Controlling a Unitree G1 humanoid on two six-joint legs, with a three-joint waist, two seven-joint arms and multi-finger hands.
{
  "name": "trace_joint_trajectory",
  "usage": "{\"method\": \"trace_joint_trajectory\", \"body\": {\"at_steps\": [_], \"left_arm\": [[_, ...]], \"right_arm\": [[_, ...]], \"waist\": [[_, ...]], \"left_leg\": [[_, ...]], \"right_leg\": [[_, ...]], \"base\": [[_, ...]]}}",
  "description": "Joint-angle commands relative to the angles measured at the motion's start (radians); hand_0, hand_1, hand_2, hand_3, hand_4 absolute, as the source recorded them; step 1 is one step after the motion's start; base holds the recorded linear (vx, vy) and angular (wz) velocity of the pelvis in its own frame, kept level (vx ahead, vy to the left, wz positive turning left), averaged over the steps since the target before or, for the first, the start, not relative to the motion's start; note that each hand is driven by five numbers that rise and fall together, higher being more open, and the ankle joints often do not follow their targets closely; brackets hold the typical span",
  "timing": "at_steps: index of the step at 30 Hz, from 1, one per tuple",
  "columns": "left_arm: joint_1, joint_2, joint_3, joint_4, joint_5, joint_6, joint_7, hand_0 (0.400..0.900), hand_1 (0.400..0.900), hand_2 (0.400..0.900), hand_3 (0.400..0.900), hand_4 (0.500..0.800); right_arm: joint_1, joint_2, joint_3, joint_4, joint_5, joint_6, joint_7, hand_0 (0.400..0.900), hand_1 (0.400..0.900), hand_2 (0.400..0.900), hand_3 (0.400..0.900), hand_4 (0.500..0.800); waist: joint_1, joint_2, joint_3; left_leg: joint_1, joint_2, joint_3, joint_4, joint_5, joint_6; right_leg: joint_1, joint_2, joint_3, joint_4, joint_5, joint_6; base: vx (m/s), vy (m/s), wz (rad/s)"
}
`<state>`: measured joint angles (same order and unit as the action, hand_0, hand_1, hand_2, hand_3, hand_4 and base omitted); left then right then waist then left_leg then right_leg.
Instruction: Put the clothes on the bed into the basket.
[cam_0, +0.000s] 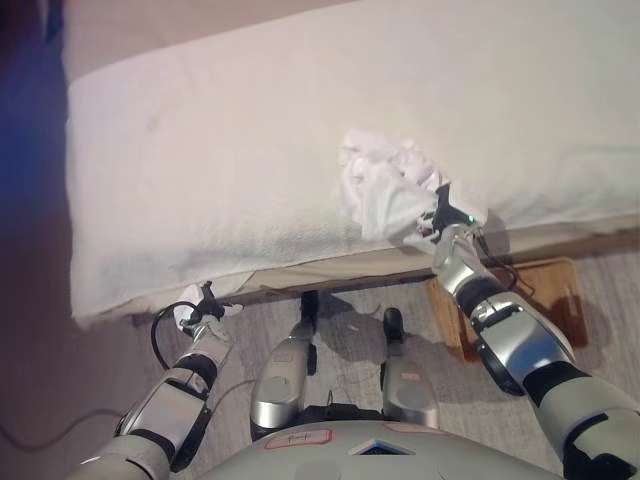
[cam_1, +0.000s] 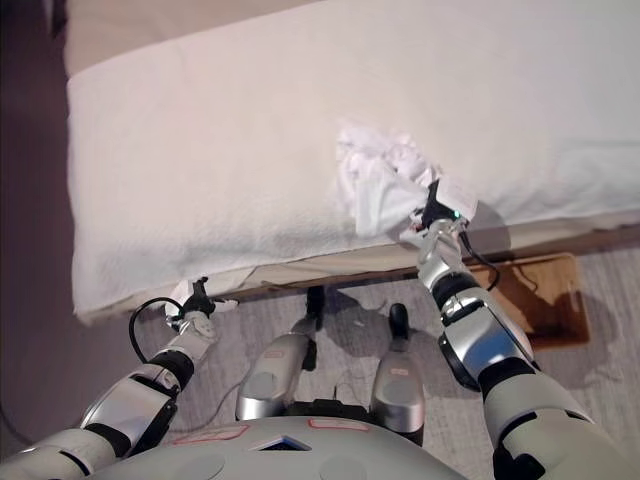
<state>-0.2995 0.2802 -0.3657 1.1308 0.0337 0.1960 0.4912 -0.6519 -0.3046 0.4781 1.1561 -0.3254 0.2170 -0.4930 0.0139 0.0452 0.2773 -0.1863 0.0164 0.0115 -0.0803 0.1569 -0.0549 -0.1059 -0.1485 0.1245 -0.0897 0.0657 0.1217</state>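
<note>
Right hand (cam_1: 432, 222) clamped on crumpled white garment (cam_1: 375, 180) at white-covered bed (cam_1: 200, 150) edge — left hand (cam_1: 192, 308) low, fingers unreadable.

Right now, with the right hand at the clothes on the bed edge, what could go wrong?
1. The right hand meets only the near edge of the white clothes; its hold looks partial, so the bundle may unravel or drop when lifted.
2. The clothes lie on a white bed cover; the hand could catch that too.
3. The basket sits low beside the bed, partly behind the right arm, so the drop may miss.
</note>
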Motion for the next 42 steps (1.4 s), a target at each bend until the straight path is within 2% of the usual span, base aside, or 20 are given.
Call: {"method": "trace_joint_trajectory", "body": {"at_steps": [1,8,15,27,35,36,37,39,42], "left_arm": [[-0.023,0.031,0.007,0.087,0.052,0.011,0.022,0.9,0.9,0.9,0.9,0.8],[0.004,0.034,0.044,0.085,0.075,0.026,-0.004,0.9,0.9,0.9,0.9,0.8],[0.024,0.042,0.06,0.091,0.095,0.034,-0.019,0.9,0.9,0.9,0.9,0.8],[-0.006,0.056,0.055,0.092,0.092,0.041,-0.018,0.9,0.9,0.9,0.9,0.8],[-0.024,0.062,0.047,0.08,0.084,0.036,-0.019,0.9,0.9,0.9,0.9,0.8],[-0.023,0.063,0.048,0.078,0.081,0.037,-0.02,0.9,0.9,0.9,0.9,0.8],[-0.019,0.061,0.05,0.077,0.079,0.035,-0.018,0.9,0.9,0.9,0.9,0.8],[-0.028,0.058,0.043,0.093,0.078,0.035,-0.029,0.9,0.9,0.9,0.9,0.8],[-0.034,0.057,0.041,0.101,0.065,0.033,-0.035,0.9,0.9,0.9,0.9,0.8]], "right_arm": [[0.019,-0.106,-0.029,-0.017,-0.008,-0.001,-0.045,0.4,0.4,0.4,0.4,0.5],[0.147,-0.202,-0.13,0.035,-0.01,0.011,-0.02,0.4,0.4,0.4,0.4,0.5],[0.181,-0.254,-0.179,0.095,-0.013,0.02,-0.014,0.4,0.4,0.4,0.4,0.5],[0.108,-0.34,-0.216,0.228,-0.013,0.068,-0.028,0.4,0.4,0.4,0.4,0.5],[0.011,-0.414,-0.166,0.302,-0.073,0.099,0.008,0.4,0.4,0.4,0.4,0.5],[0.0,-0.424,-0.16,0.304,-0.076,0.101,0.016,0.575,0.575,0.575,0.575,0.605],[-0.002,-0.427,-0.154,0.303,-0.076,0.096,0.027,0.9,0.9,0.9,0.9,0.8],[-0.038,-0.433,-0.138,0.348,-0.075,0.093,0.069,0.9,0.9,0.9,0.9,0.8],[-0.078,-0.435,-0.118,0.354,-0.075,0.102,0.069,0.9,0.9,0.9,0.9,0.8]], "waist": [[-0.014,0.009,-0.117],[-0.056,-0.008,-0.189],[-0.067,-0.007,-0.22],[-0.07,0.032,-0.235],[-0.064,0.064,-0.233],[-0.064,0.067,-0.232],[-0.064,0.07,-0.231],[-0.064,0.073,-0.234],[-0.063,0.077,-0.238]], "left_leg": [[0.0,0.032,-0.029,-0.007,-0.049,-0.003],[0.091,0.065,0.009,-0.007,-0.078,-0.011],[0.125,0.087,0.019,-0.007,-0.084,-0.024],[0.134,0.105,0.01,-0.007,-0.077,-0.045],[0.131,0.106,0.002,-0.007,-0.073,-0.055],[0.131,0.105,0.001,-0.007,-0.073,-0.056],[0.131,0.105,0.0,-0.007,-0.072,-0.056],[0.131,0.106,-0.002,-0.007,-0.072,-0.058],[0.133,0.106,0.0,-0.007,-0.072,-0.059]], "right_leg": [[-0.014,-0.003,0.008,0.002,-0.023,0.014],[0.049,0.022,0.035,0.002,-0.039,0.012],[0.083,0.039,0.03,0.002,-0.049,0.005],[0.11,0.051,0.008,0.002,-0.061,-0.004],[0.113,0.051,-0.008,0.002,-0.068,-0.005],[0.114,0.051,-0.008,0.002,-0.069,-0.005],[0.115,0.051,-0.009,0.002,-0.069,-0.005],[0.117,0.051,-0.012,0.002,-0.073,-0.007],[0.12,0.05,-0.015,0.002,-0.073,-0.007]], "base": [[0.0,-0.081,-0.34],[0.02,-0.088,-0.17],[0.01,-0.074,-0.04],[0.0,-0.055,0.04],[0.0,-0.02,0.03],[0.0,0.0,0.0],[0.0,-0.025,0.05],[0.01,-0.03,0.05],[0.0,0.0,0.0]]}}
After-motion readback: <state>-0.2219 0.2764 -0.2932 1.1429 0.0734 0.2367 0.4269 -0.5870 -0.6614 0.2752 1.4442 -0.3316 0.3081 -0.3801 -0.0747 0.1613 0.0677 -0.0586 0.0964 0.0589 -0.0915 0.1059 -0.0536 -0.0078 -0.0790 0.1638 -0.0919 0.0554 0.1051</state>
